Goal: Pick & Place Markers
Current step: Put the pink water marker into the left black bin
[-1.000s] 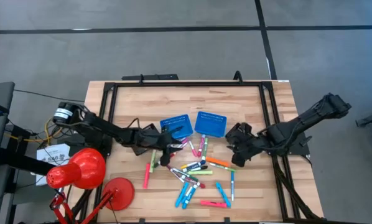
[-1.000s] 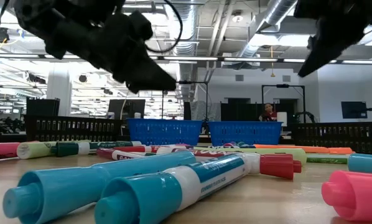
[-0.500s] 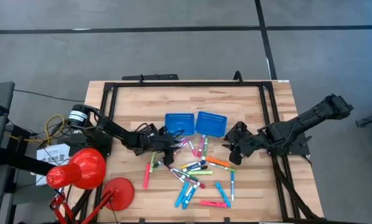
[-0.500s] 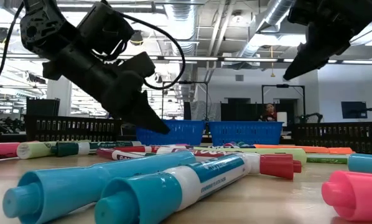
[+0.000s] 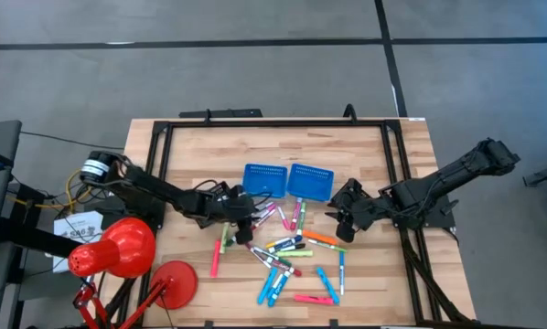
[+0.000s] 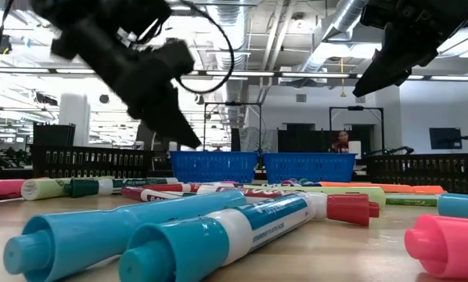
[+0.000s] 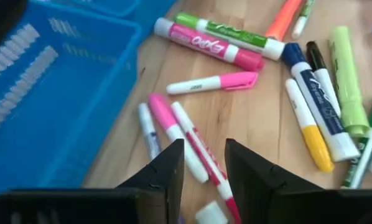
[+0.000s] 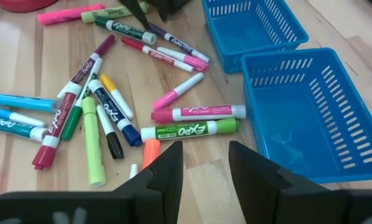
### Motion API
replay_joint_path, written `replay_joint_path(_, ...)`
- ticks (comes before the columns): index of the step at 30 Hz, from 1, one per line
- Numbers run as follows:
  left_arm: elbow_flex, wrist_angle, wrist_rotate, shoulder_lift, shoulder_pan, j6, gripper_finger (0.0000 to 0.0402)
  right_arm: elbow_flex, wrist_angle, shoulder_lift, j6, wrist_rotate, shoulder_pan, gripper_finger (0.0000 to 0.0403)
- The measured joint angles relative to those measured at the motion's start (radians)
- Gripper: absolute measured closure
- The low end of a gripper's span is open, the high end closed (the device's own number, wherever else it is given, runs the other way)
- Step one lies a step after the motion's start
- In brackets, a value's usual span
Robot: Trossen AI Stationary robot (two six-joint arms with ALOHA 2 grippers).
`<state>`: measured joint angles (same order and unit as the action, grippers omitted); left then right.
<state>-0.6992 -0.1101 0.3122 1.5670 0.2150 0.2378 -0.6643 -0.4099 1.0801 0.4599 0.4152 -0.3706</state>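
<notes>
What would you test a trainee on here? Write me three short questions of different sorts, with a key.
1. True or false: the left basket and the right basket hold markers.
2. The left gripper is: A, shut on a pink pen; B, open above markers beside the left basket; C, down inside a basket.
3. Fill in: the open right gripper holds ____.
Key: 1 false, both are empty; 2 B; 3 nothing.
</notes>
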Motion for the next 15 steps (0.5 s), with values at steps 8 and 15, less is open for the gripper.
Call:
replay_joint_path(8,-0.154,0.19,-0.027,0.032,-0.01,0.006,0.0289,0.0,0.004,0.0,0.0,0.0,0.0,0.0285)
replay_joint_path(15,-0.152,0.189,-0.006,0.146,-0.044,0.007,0.0289,0.0,0.007,0.0,0.0,0.0,0.0,0.0285)
